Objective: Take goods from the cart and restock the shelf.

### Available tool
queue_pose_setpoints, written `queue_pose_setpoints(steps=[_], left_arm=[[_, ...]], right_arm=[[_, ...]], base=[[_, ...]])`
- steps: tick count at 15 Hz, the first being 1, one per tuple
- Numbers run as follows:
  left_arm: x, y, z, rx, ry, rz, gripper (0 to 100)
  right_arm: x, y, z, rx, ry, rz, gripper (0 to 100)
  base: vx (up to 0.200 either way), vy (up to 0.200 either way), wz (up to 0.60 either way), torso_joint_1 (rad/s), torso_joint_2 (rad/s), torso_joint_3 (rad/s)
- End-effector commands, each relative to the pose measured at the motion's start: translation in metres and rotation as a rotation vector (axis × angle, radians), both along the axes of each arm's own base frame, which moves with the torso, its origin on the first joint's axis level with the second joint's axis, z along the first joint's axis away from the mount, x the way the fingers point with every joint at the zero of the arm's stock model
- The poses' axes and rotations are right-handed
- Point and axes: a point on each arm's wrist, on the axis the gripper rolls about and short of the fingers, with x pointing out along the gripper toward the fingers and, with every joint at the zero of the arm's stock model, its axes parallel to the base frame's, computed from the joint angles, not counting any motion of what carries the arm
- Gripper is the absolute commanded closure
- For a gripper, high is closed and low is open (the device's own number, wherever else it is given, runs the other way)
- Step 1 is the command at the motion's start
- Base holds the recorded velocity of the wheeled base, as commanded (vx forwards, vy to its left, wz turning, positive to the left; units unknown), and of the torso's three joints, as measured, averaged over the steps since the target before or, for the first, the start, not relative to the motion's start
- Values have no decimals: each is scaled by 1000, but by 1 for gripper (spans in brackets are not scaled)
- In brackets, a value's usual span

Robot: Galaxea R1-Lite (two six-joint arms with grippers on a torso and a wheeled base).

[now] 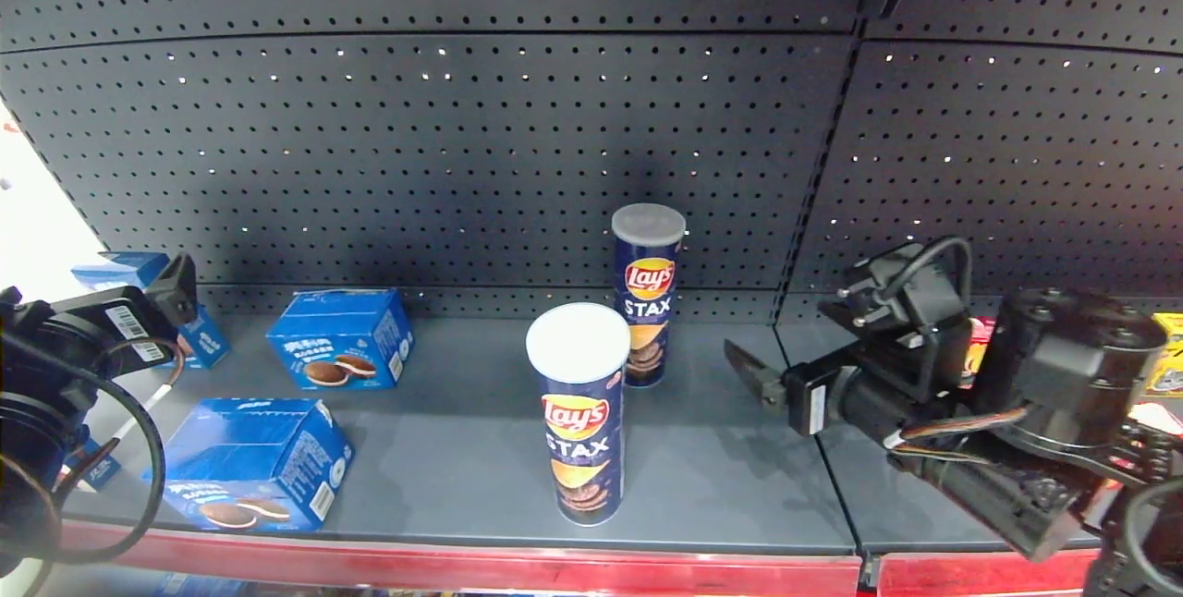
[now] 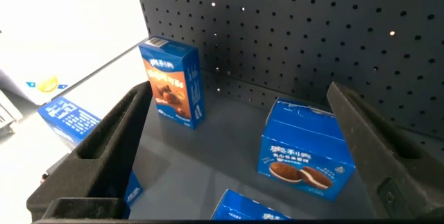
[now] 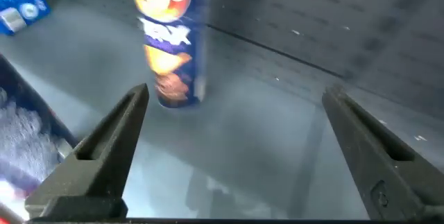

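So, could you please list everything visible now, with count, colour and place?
front can: one, dark blue, white lid, upright, mid-shelf front
rear can: one, dark blue, grey lid, upright behind it
boxes: at least three, blue, shelf's left part
packs: count unclear, yellow and red, far right
shelf: one, grey, red front edge
backboard: one, dark, perforated, behind shelf
left pincer: one, black, open, shelf's left end
right pincer: one, black, open, right of cans

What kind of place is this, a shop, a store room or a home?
Most likely a shop, or a mock-up of one: a shelf with a pegboard back and a red front strip, carrying chip cans and blue biscuit boxes.
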Motion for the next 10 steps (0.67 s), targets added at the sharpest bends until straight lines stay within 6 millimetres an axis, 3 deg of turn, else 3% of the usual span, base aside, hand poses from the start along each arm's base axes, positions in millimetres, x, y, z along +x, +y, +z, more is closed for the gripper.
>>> queue_pose_setpoints(steps=[1,3,6,10], left_arm=[[0,0,0,-2,-2,1,0],[-4,1,-2,-3,0,2,0],[-12,1,-5,-2,5,-4,0],[-9,1,4,-6,-28,-2,0]], right_arm=[[-27,-41,26,31,-42,-176,0],[-44,-71,45,55,-73,-358,0],[-78,-101,73,61,-84,-570,0],[-89,-144,85,76,-118,-889,0]], base=[[0,0,0,0,0,0],[0,0,0,0,0,0],[0,0,0,0,0,0],[0,0,0,0,0,0]])
